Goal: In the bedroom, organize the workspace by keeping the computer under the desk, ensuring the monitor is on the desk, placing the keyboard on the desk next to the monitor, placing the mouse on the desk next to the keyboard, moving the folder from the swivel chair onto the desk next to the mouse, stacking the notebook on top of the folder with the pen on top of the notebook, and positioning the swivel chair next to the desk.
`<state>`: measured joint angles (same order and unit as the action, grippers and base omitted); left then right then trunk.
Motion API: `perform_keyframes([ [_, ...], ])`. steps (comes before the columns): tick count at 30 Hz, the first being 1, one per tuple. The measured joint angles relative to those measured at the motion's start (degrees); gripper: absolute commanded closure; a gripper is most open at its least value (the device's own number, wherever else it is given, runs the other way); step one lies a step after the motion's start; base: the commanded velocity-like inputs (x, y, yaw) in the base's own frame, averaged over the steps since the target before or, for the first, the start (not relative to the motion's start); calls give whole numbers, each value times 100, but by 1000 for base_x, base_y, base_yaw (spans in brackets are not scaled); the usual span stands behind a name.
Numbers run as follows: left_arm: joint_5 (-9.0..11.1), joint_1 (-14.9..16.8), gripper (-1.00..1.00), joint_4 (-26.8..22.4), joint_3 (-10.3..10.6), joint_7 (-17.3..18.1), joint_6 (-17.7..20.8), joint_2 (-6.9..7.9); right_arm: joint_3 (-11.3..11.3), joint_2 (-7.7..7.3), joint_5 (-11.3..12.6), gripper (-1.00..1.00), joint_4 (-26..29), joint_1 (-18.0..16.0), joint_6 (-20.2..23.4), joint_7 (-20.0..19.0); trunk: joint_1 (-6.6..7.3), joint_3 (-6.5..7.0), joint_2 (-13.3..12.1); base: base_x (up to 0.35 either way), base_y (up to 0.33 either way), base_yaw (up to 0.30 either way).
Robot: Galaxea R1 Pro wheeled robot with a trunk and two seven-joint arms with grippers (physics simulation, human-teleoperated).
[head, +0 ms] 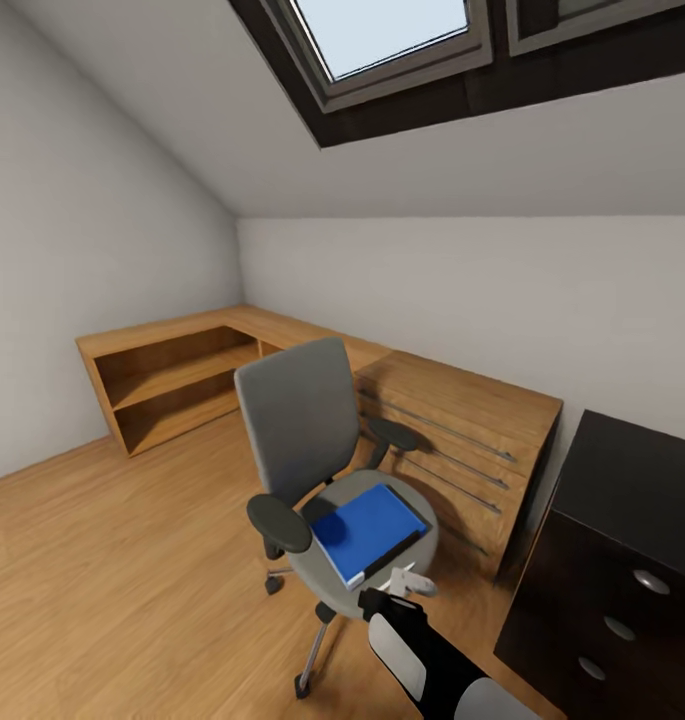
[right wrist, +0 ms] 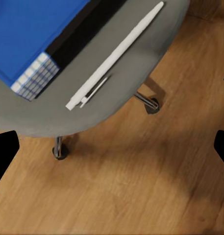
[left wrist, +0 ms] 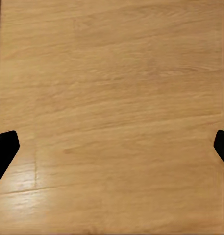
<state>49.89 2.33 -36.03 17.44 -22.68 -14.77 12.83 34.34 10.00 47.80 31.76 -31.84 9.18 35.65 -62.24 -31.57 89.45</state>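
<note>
The right claw [head: 410, 582], its dark fingertips spread wide apart and clamped on nothing, hangs just beside the front edge of the grey-seated swivel chair with black armrests [head: 317, 440], above the thin white stick pen [right wrist: 116, 55] lying on the seat next to the flat bright-blue folder with a white edge [head: 367, 530]. The left claw [left wrist: 112, 147] is likewise spread open over bare light wooden floor [left wrist: 112, 88]. Beside the chair stand a light wooden drawer chest [head: 462, 440] and a black three-drawer unit [head: 612, 570].

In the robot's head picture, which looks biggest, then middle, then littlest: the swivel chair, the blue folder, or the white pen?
1. The swivel chair looks biggest.
2. The blue folder lying on its seat comes next.
3. The white pen at the seat's front edge looks littlest, partly hidden by the right gripper.
</note>
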Motion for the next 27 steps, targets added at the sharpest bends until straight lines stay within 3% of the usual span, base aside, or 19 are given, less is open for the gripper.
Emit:
perform_keyframes([
  [1,-4,0,-100,-219,0,-4,168,5,-1,0,-1,-100,30,0,-13,-3,-22,-18,40,0,0,0],
  [2,-10,1,-100,-807,-7,-16,705,26,-2,0,-3,-100,84,0,-29,-5,-44,-35,80,0,0,0],
  [3,59,0,-100,-1735,-44,-51,1826,186,-2,0,-4,-100,135,1,-43,-5,-66,-54,120,0,0,0],
  [4,116,9,-100,-2920,-389,-84,2857,420,-1,0,-3,-100,184,-1,-57,-2,-88,-71,160,0,0,0],
  [5,192,3,-100,-3390,-679,-89,3252,498,-1,0,-2,-100,201,-1,-67,-2,-110,-89,201,0,0,0],
  [6,239,2,-100,-3569,-853,-90,3446,516,-1,0,-1,-100,207,1,-80,-3,-132,-107,241,0,0,0],
  [8,436,2,-100,-4203,-1485,-95,4239,556,3,0,0,-100,220,1,-159,-2,-175,-143,321,0,0,0],
  [10,729,3,-100,-4761,-1990,-113,4817,569,5,0,-4,-100,226,0,-222,0,-219,-179,401,0,0,0],
  [12,903,2,-100,-5017,-2264,-128,5063,531,2,0,-6,-100,228,4,-256,1,-264,-215,481,0,0,0],
  [15,941,1,-100,-5053,-2368,-202,5159,392,-1,0,-6,-100,229,4,-309,1,-330,-269,602,0,0,0],
  [16,888,1,-100,-5037,-2409,-322,5186,285,-1,0,-20,-100,229,5,-375,2,-352,-287,642,0,0,0],
  [21,649,1,-100,-5021,-2431,-849,5126,92,-2,0,-85,-100,235,1,-542,15,-461,-377,842,0,0,0],
  [24,599,1,-100,-4962,-2434,-917,5037,-27,-3,0,-124,-100,237,1,-631,18,-527,-431,963,0,0,0],
  [27,293,1,-100,-4219,-2420,-925,4981,-90,-6,0,-174,-100,238,2,-783,34,-593,-485,1083,0,0,0],
])
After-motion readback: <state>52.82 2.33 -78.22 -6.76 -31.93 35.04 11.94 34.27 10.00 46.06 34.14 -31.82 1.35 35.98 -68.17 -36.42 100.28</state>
